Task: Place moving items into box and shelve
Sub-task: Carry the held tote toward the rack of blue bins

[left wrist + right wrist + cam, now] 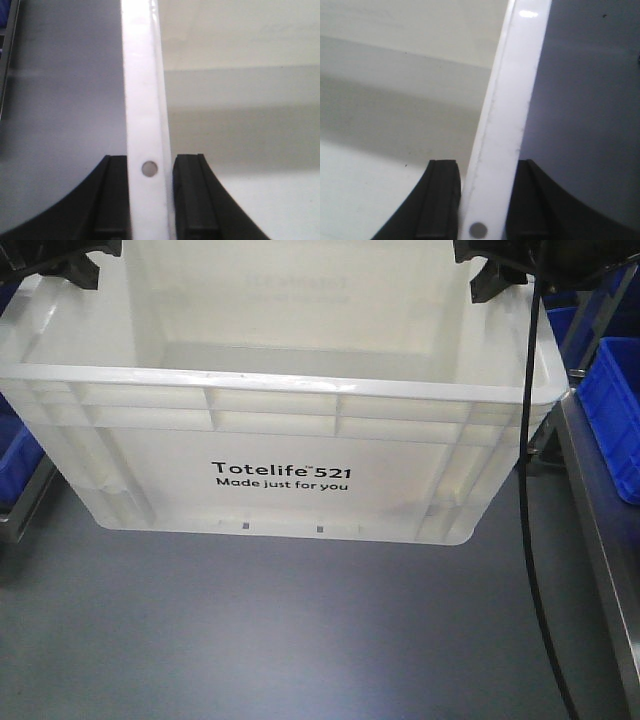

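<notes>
The box (280,480), a large white ribbed tote printed "Totelife 521", fills the front view over a grey surface. My left gripper (75,265) straddles its left rim (142,100), with one black finger (112,195) outside the wall and one inside. My right gripper (500,275) clamps the right rim (512,110) the same way, with a finger (440,195) on the inner side. Each rim strip sits between the jaws (150,157) (485,162). The part of the box's inside that shows is bare and white. The moving items are out of view.
Blue plastic bins stand at the right (612,410) and the far left (15,460). A grey metal shelf edge (600,540) runs down the right side. A black cable (528,490) hangs in front of the box's right end.
</notes>
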You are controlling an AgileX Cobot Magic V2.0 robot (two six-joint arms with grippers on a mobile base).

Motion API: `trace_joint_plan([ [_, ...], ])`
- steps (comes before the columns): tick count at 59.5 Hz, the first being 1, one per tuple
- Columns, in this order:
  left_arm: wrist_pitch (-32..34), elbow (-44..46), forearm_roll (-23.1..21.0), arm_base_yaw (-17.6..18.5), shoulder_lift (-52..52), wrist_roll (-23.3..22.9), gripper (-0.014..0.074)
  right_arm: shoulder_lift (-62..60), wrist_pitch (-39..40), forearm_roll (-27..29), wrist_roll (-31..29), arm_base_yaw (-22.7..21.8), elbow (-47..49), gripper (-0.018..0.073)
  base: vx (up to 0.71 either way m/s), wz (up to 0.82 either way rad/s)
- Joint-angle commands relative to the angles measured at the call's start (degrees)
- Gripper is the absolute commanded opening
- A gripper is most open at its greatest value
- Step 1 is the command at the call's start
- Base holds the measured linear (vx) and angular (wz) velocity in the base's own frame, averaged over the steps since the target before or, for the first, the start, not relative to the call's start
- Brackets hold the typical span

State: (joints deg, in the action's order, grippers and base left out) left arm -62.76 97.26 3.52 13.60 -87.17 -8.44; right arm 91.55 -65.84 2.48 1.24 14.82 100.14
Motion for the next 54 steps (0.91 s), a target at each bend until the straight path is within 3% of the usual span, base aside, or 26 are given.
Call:
trace_joint_plan([
  [1,8.03,2.71,-1.81,0.44,3.00,0.35,-0.0013,-3.45,6.42,3.60,-2.03,0.50,2.54,-0.0013,0.40,-0.35],
  [54,8.03,2.71,-1.81,0.44,3.00,0.35,-0.0013,-3.45,6.45,3.52,-2.03,0.50,2.54,-0.0013,0.44,-0.23],
])
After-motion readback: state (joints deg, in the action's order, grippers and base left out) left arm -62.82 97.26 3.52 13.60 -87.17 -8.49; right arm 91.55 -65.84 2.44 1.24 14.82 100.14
